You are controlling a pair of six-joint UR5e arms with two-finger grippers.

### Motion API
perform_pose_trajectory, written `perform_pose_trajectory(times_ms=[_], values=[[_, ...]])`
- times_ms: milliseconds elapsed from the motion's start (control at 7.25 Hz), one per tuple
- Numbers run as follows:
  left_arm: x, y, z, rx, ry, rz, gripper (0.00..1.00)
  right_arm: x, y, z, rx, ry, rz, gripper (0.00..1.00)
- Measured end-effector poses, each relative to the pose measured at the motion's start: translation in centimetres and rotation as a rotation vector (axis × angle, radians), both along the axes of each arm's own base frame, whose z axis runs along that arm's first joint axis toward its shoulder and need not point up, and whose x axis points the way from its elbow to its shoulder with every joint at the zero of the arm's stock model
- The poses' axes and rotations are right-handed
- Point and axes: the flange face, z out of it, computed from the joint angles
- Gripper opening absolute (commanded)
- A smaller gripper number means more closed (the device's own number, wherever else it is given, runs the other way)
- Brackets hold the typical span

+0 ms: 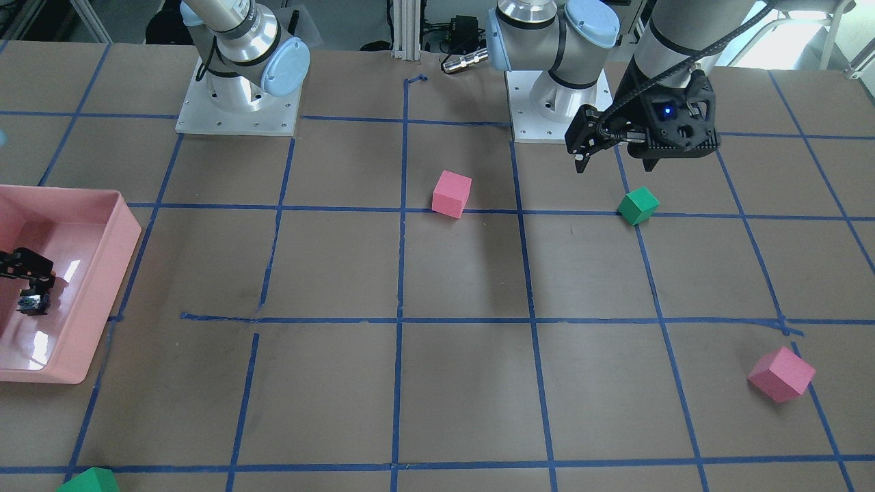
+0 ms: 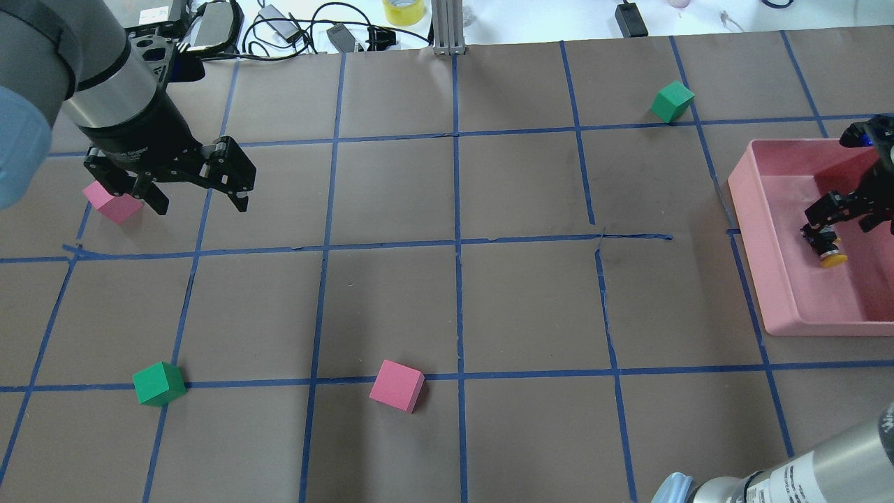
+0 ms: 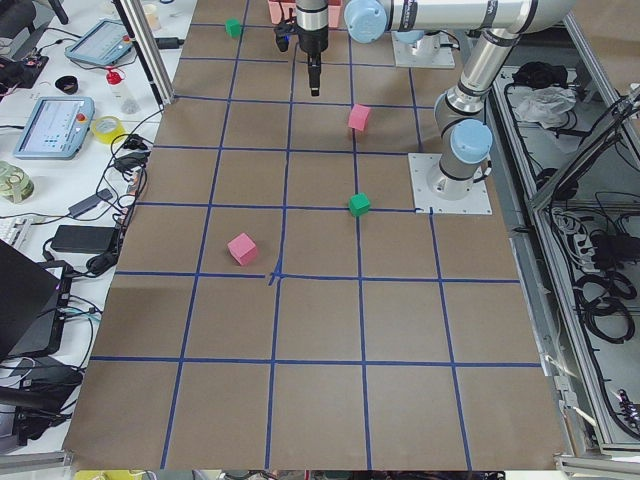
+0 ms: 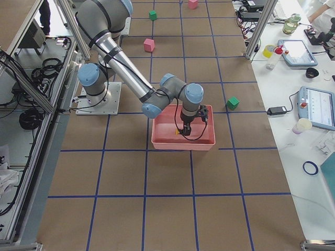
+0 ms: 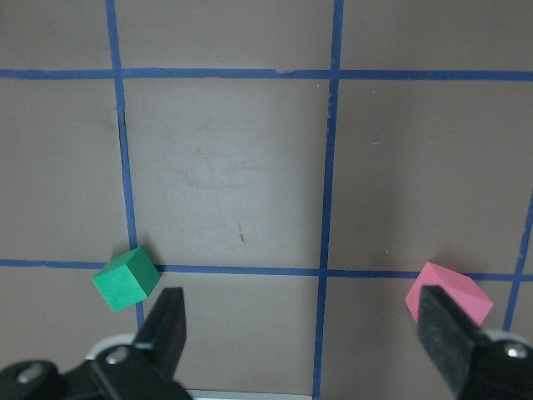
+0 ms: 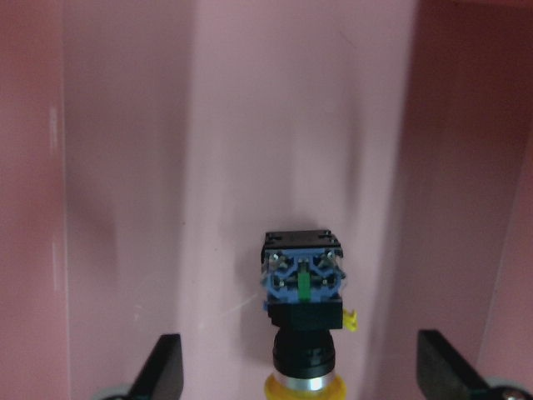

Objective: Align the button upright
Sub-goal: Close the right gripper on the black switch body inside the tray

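Observation:
The button [image 2: 831, 253] lies on its side on the floor of the pink bin [image 2: 749, 209], yellow cap toward the robot. The right wrist view shows its blue-and-green terminal end, black body and yellow cap [image 6: 303, 308] between my right fingers, which stand wide apart and do not touch it. My right gripper [image 2: 843, 225] is open, low inside the bin, right over the button; it also shows in the front view [image 1: 31, 290]. My left gripper [image 2: 199, 205] is open and empty above the table at the far left, over bare paper [image 5: 304, 333].
Pink cubes [image 2: 114, 202] [image 2: 397, 385] and green cubes [image 2: 159, 383] [image 2: 672, 101] lie scattered on the brown, blue-taped table. The left gripper hangs between a green cube [image 5: 126, 278] and a pink cube [image 5: 445, 293]. The bin stands at the table's right edge.

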Motion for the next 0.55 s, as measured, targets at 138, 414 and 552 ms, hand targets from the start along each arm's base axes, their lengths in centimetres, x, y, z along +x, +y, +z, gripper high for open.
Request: perform_pose_trajectory(times_ms=[138,414,552], values=[[0.0,0.0,0.01,0.0,0.0,-0.001,1.0,-0.25,-0.3,-0.58,-0.01,0.01,0.001,1.0],[0.03,0.04,-0.06,0.003,-0.002,-0.003,1.0,-0.48,-0.6,-1.18,-0.024,0.021,0.001,1.0],[0.08,0.04,-0.06,0.003,-0.008,-0.004,1.0,-0.57,-0.7,-1.57,-0.026,0.023,0.001,1.0]])
